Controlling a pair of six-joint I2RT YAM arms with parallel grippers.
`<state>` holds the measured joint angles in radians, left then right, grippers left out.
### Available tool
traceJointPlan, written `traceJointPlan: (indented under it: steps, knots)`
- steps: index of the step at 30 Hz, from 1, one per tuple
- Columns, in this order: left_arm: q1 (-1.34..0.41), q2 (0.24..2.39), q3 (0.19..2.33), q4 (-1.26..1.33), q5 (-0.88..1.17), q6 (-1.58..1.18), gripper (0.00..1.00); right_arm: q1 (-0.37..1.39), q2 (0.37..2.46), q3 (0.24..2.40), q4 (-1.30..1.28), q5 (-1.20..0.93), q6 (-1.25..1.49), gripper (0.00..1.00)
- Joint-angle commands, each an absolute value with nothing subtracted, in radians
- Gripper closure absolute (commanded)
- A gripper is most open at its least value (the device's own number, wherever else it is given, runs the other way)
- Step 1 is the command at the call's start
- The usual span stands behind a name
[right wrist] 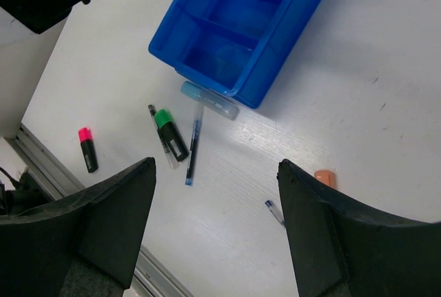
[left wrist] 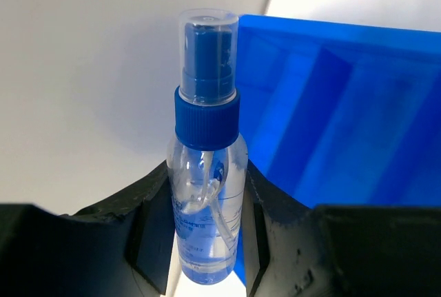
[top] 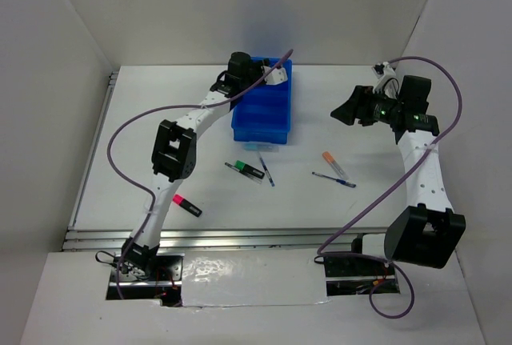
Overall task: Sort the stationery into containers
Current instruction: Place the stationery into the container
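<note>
Tray [right wrist: 227, 63] beside bottle [left wrist: 207, 193] in left gripper [left wrist: 207, 245]

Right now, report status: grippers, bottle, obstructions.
Left gripper shut on spray bottle, at edge of blue tray. Right gripper open, empty, above table. No obstruction seen at tray.

bottle [left wrist: 207, 193] print: faint white lines low on left side, too blurred to read
pale tube [right wrist: 210, 100] marks: dark specks, illegible
legible txt/nos/brands: none
</note>
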<state>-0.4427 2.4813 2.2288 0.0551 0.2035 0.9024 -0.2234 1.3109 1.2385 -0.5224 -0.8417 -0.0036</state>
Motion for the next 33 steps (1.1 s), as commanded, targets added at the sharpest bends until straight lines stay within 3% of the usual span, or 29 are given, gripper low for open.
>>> traceJointPlan:
  steps: [1,5,16,33]
  knots:
    - [-0.426,2.513,2.327,0.233,0.222,0.954,1.00,-0.232,1.295,1.247,-0.489,-0.847,-0.031,0.22]
    - [-0.422,2.557,2.339,0.267,0.229,0.980,0.87,-0.236,1.308,1.262,-0.505,-0.853,-0.048,0.22]
    - [-0.410,2.629,2.405,0.273,0.229,0.985,0.81,-0.245,1.321,1.258,-0.500,-0.865,-0.041,0.22]
    - [-0.393,2.658,2.425,0.290,0.270,0.933,0.53,-0.241,1.319,1.246,-0.489,-0.865,-0.037,0.22]
